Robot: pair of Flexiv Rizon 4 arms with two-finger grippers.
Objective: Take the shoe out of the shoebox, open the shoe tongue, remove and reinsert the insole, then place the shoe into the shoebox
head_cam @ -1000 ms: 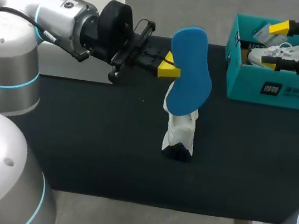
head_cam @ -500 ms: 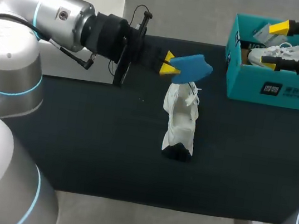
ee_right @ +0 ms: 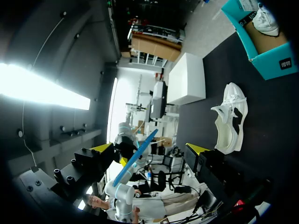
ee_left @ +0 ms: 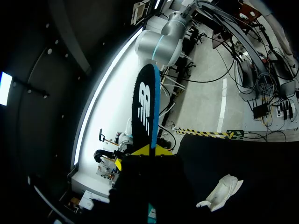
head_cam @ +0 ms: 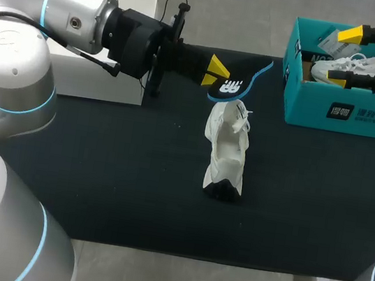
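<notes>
Head view: your shoe [head_cam: 226, 153] is out on the tabletop [head_cam: 96, 183], left of the shoebox [head_cam: 350, 112]. The left gripper [head_cam: 218, 76] pinches the insole [head_cam: 244, 84] just above the shoe. The right gripper [head_cam: 345, 54] hangs spread over the shoebox.

Left wrist view: the insole is clamped between both tips.

Right wrist view: the fingers are wide apart and hold nothing.

Judgement: removal is done; you have reinsertion and boxing left.

The dark table [head_cam: 95, 190] carries a white shoe [head_cam: 226, 153] near its middle (lengthwise toward the robot). A teal shoebox [head_cam: 347, 111] stands beyond the shoe, well to its right, and a white box [head_cam: 90, 83] beyond it, well to its left.
</notes>
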